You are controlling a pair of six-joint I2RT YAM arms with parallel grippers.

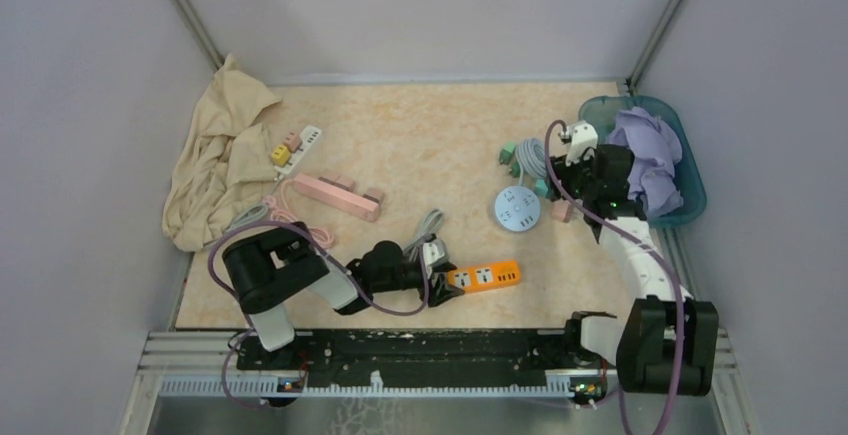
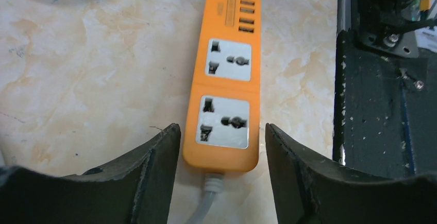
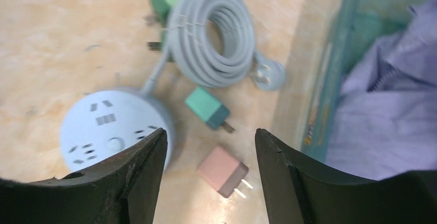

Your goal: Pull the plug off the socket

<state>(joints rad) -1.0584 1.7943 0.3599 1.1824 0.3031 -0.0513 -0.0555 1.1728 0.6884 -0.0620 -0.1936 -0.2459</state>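
Top external view takes in a marbled tabletop (image 1: 440, 125). A crumpled beige cloth (image 1: 215, 160) is heaped at its left edge, and a teal basin (image 1: 690, 205) at the right holds a lavender garment (image 1: 650, 150). Next in size, a pink power strip (image 1: 337, 195) lies left of centre. An orange power strip (image 1: 485, 276) lies near the front, and the left wrist view shows the open slots of its two outlets. The left gripper (image 2: 222, 126) straddles that strip's cable end, jaws released, with a thin gap at each side. A coiled grey cable (image 3: 214, 36) sits beside the basin, its lead running to a round socket hub (image 3: 116, 131). The right gripper (image 3: 210, 131) hangs over the table, jaws apart and gripping nothing. The pink plug (image 3: 222, 171) lies loose on the table just beside the hub, out of its slots, prongs pointing away from it. A green plug (image 3: 207, 108) lies between the pink one and the coil.
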